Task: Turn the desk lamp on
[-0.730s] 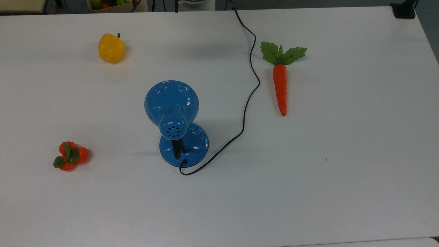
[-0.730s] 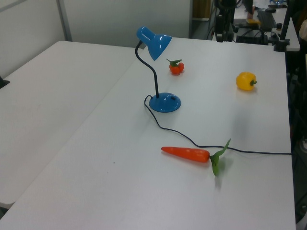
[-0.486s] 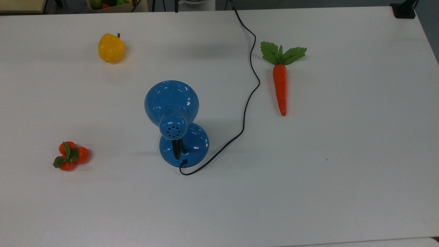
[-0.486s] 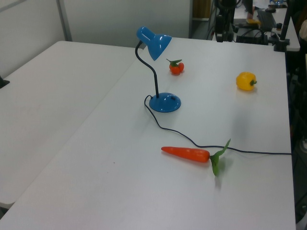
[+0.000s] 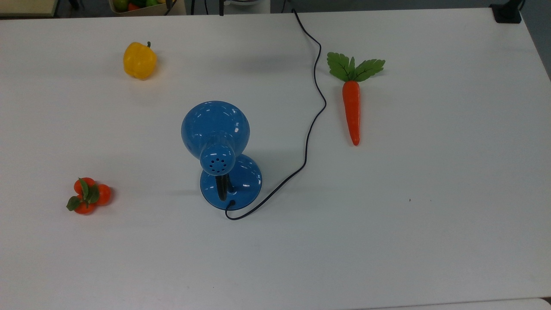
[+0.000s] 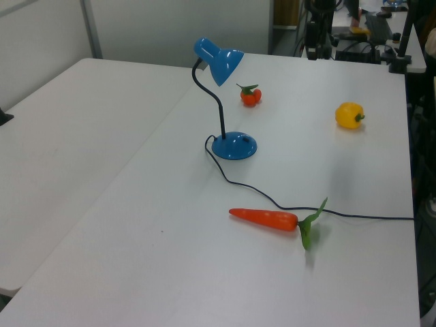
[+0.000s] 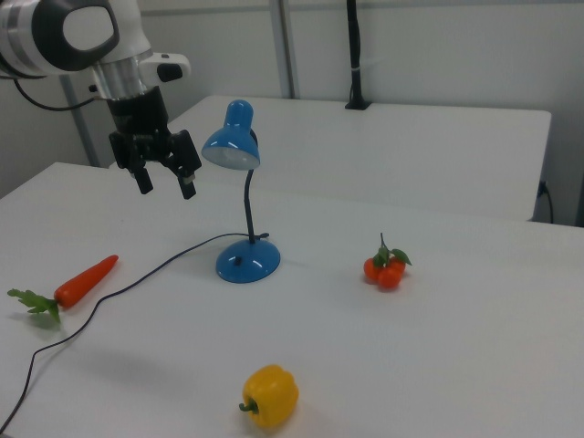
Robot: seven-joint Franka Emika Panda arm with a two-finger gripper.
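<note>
Nothing has moved since the earlier frames. Near the right view's front lies 1 yellow pepper (image 7: 269, 397); farther back the desk lamp (image 7: 242, 196) stands mid-table, unlit, and the gripper (image 7: 164, 184), fingers spread wide, hangs high just left of its shade. It should descend to the base (image 7: 247, 262) and press the switch squarely.

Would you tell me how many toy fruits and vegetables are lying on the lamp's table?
3: the carrot at the top view's right, the yellow pepper at its upper left, and the orange cluster at its lower left.
</note>
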